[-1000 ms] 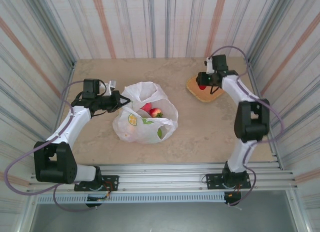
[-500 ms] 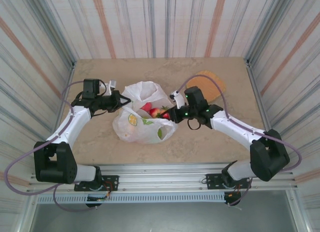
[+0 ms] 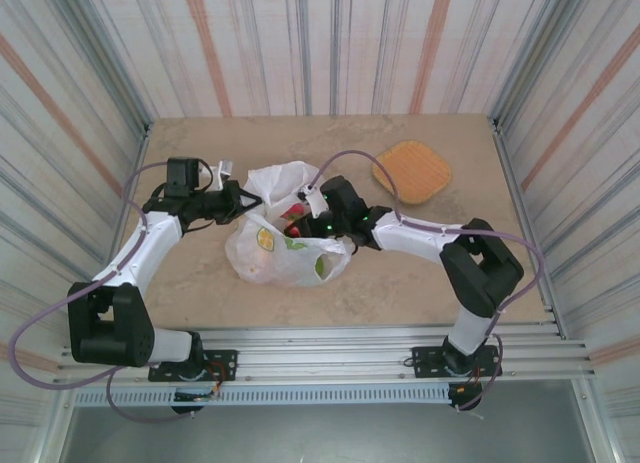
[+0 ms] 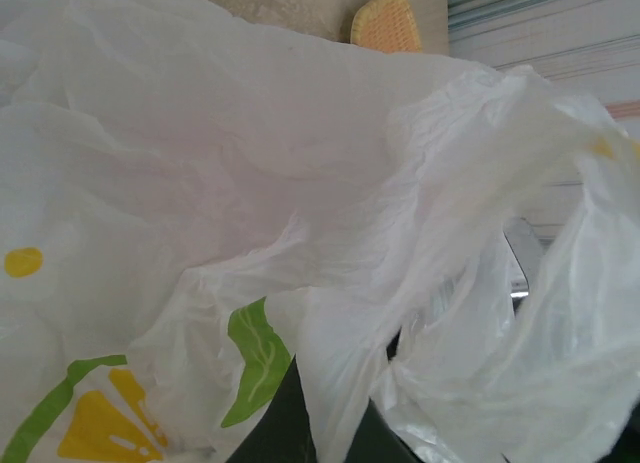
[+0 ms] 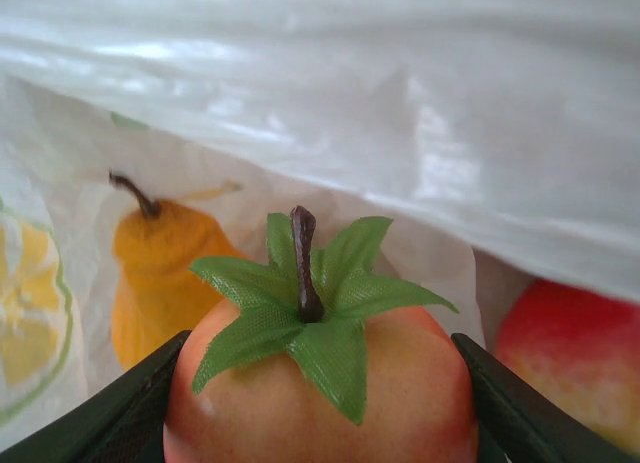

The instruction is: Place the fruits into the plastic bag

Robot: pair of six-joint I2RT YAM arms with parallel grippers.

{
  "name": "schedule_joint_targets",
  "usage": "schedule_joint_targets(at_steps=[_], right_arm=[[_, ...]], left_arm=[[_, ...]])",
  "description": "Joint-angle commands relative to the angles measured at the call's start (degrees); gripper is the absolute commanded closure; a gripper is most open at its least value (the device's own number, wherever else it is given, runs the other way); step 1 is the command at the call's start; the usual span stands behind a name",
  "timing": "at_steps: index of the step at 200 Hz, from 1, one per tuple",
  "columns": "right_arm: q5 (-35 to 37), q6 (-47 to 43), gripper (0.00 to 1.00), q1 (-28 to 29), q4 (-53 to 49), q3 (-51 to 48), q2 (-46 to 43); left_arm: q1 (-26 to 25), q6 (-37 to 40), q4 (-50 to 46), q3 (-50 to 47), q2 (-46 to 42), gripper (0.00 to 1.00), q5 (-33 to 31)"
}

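Right gripper [image 5: 318, 403] clamped glossy round peach [image 5: 300, 428], fabric leaves [image 5: 325, 328]; left gripper [image 3: 238, 201] clenched crinkly translucent plastic bag [image 3: 290, 255]; beige marbled table [image 3: 410, 268], striped walls [image 3: 300, 43].

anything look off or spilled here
Nothing stands out: the left gripper pinches the bag by its edge, and the right gripper holds a fruit in its mouth, beside a red one.
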Motion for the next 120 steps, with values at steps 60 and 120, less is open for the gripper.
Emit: schedule_joint_targets(at_steps=[60,120], right_arm=[[15.3,6.4,0.22,2.03,5.32,3.86,4.21],[12.58,3.17,0.1,0.74,2.4,-0.04,-3.96]], left_arm=[[0.27,-0.27,0.71,-0.8,-0.37,0.96,1.15],[0.27,-0.36,0.73,-0.88,-0.28,0.94,1.06]])
